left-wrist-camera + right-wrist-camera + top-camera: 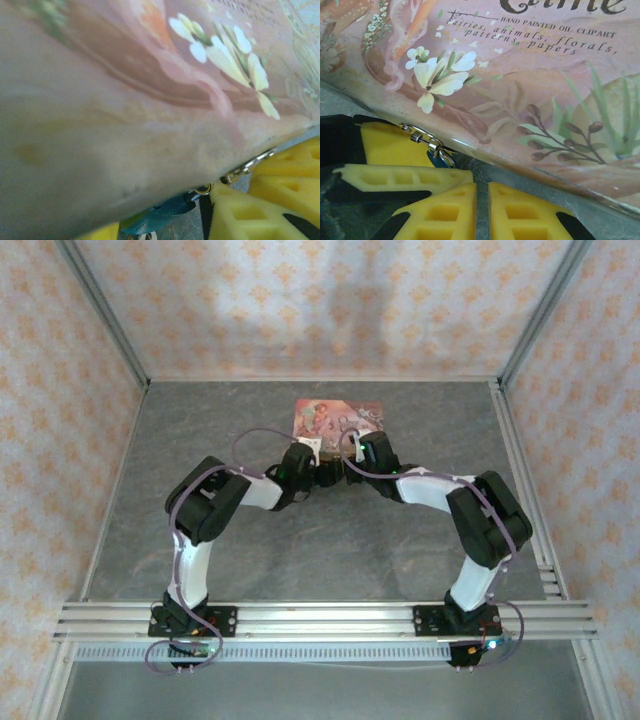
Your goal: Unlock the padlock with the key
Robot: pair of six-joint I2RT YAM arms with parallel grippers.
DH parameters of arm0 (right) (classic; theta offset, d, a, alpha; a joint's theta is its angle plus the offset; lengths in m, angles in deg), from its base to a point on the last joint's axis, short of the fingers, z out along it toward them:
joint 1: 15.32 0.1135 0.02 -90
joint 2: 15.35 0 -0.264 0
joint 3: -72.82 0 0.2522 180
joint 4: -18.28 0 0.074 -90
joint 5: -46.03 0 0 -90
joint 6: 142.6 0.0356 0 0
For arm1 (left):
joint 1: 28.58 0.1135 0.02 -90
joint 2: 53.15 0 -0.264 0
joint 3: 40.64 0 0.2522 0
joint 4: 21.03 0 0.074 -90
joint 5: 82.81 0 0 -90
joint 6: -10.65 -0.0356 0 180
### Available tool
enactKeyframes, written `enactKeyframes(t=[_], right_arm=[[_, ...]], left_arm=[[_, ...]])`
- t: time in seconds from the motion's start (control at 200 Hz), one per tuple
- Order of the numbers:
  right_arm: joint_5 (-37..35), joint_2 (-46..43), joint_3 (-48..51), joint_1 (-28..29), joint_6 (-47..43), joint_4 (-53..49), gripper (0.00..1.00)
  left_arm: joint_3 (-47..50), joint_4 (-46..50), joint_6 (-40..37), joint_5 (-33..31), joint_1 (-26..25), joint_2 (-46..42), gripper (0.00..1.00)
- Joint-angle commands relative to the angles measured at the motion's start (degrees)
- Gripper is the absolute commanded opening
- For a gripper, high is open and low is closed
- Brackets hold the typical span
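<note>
OK, both arms are in at the near edge of the pink tin (338, 418), which sits mid-table (330, 550) toward the back. Right wrist cam: padlock (438, 159) is down at the tin's front edge, a sliver of blue body showing just under a small silver clasp (422, 137) that hangs off the tin. Left gripper (447, 167) comes in from the side, its yellow fingers (395, 145) apart with the blue body at their tips. Can't tell whether they actually clamp it or just bracket it. Right gripper (481, 187) sits just beside, aimed at the tin, fingers (520, 215) pressed nearly together with only a thin slit between them. Can't tell whether anything is in that slit. Left wrist cam is mostly blurred tin lid, with the padlock (165, 212) low in frame against the tin's lower edge.
</note>
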Motion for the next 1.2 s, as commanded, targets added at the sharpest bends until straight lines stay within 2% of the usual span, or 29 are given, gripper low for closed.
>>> enactKeyframes(t=[0.0,0.135,0.255,0.51,0.595,0.65,0.831,1.001,1.196], right_arm=[[0.9,0.7,0.7,0.1,1.1,3.6,0.15],[1.0,0.7,2.1,0.1,1.8,5.1,0.15],[1.0,0.4,3.5,0.0,2.1,5.9,0.15],[1.0,-2.1,8.4,-0.4,4.4,9.1,0.15],[0.9,-2.7,9.5,-0.4,4.9,9.5,0.15],[0.6,-3.1,10.3,-0.4,5.3,9.9,0.15],[-0.8,-4.6,13.2,-0.4,6.1,11.0,0.15],[-1.7,-6.4,16.2,-1.1,7.3,12.6,0.20],[-0.2,-8.2,19.3,-1.5,7.3,15.9,0.26]], left_arm=[[-2.0,-3.0,-2.1,1.8,-1.2,1.9,0.41],[-3.8,-2.6,-2.0,4.7,-1.1,2.7,0.28],[-7.2,2.3,-1.5,6.6,-1.2,3.8,0.28],[-7.7,-1.2,1.2,5.0,-1.1,4.8,0.33],[-9.1,-1.2,3.1,5.2,-1.0,5.8,0.28],[-9.9,-1.4,4.0,6.0,-0.9,6.3,0.20],[-11.0,2.3,4.6,7.0,-0.4,5.9,0.11],[-10.7,4.1,7.0,8.9,0.5,4.6,0.07],[-11.4,11.8,8.0,12.3,1.5,1.5,0.00]])
